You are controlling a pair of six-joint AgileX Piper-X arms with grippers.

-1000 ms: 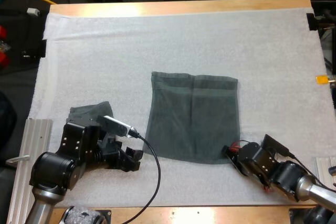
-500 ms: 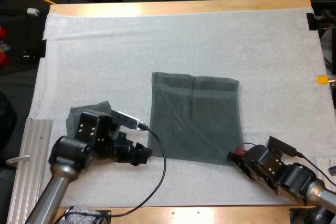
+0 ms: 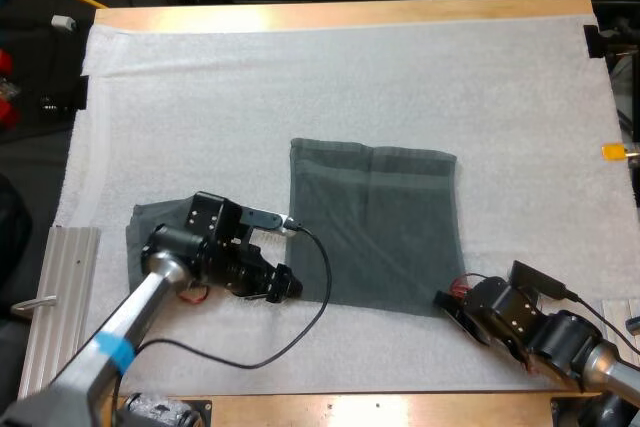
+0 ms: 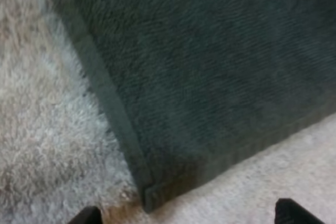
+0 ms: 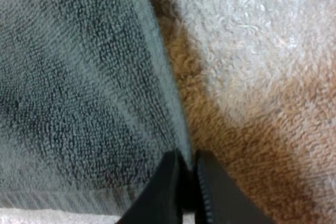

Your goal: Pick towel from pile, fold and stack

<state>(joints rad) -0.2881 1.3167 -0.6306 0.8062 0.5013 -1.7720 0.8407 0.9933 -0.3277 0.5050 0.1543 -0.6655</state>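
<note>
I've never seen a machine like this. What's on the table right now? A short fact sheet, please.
spread towel: dark grey-green, flat on the white mat
second towel: same colour, nearer the mat's left side
left gripper: open, at the spread towel's near left corner
right gripper: shut on the spread towel's near right corner

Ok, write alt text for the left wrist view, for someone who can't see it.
The hemmed corner of a dark grey-green towel lies on the white mat, just ahead of the open left gripper, whose black fingertips stand apart, clear of it.
</note>
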